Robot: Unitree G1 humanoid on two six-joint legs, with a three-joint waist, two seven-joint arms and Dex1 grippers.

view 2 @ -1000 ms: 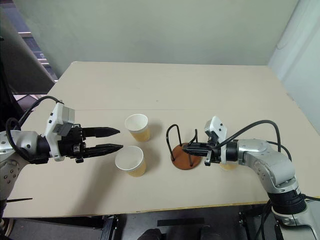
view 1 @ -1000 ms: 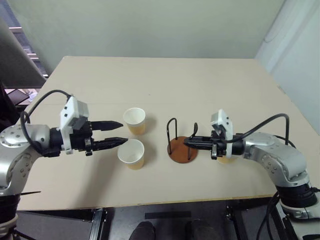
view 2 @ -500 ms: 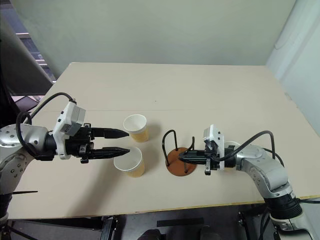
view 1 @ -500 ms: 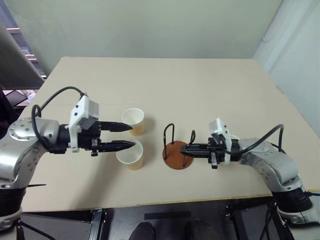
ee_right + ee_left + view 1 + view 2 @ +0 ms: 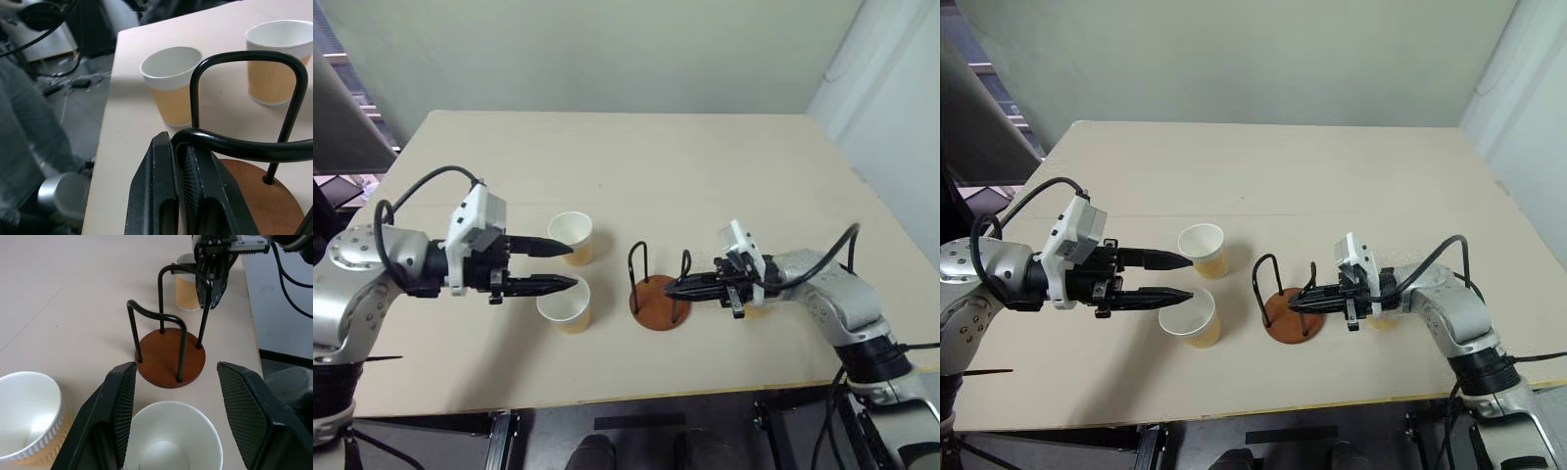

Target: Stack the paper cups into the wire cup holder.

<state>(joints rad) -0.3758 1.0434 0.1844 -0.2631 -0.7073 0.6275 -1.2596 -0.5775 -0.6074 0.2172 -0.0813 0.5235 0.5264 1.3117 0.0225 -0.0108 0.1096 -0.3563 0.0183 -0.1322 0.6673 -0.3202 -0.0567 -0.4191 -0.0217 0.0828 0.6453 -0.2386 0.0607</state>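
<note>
Two paper cups stand upright left of centre, the far cup (image 5: 572, 238) and the near cup (image 5: 563, 305). My left gripper (image 5: 568, 266) is open and hovers level, its fingertips over the gap between these cups and holding nothing. To the right of them stands the wire cup holder (image 5: 656, 297), with nothing in it. My right gripper (image 5: 674, 289) reaches in from the right and is shut on the holder's nearer wire loop (image 5: 254, 147). A third paper cup (image 5: 187, 284) stands behind the right gripper, mostly hidden in the eye views.
The table's front edge (image 5: 607, 397) runs close below the cups and the holder. The wide far part of the tabletop (image 5: 636, 157) is bare. A wall rises behind the table.
The holder has slid a little to the left, toward the cups, with my right gripper on its loop. My left fingertips have edged closer over the cups.
</note>
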